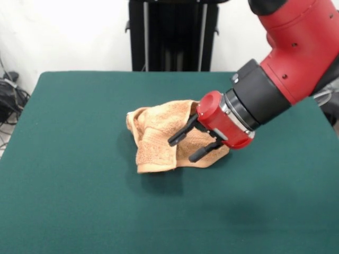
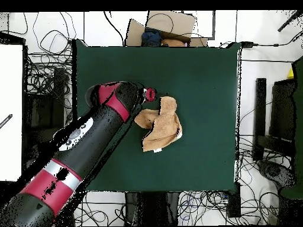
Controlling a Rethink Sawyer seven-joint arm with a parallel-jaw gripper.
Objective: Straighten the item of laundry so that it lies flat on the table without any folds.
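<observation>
The orange-tan towel [image 1: 159, 140] lies crumpled in a folded heap near the middle of the dark green table [image 1: 79, 185]. My gripper [image 1: 186, 146] points down and leftward over the towel's right part. Its two black fingers [image 1: 178, 137] are spread apart with nothing between them. Whether the tips touch the cloth I cannot tell. In the overhead view the towel [image 2: 164, 127] is bunched, with a small white tag at its lower edge. There the gripper [image 2: 155, 104] sits at the towel's upper left edge, above the table [image 2: 201, 77].
The black pedestal [image 1: 172, 34] stands behind the table's far edge. Cables [image 1: 10, 95] lie on the floor at the left. In the overhead view a cardboard box [image 2: 163, 26] sits past the table's top edge and cables ring the table.
</observation>
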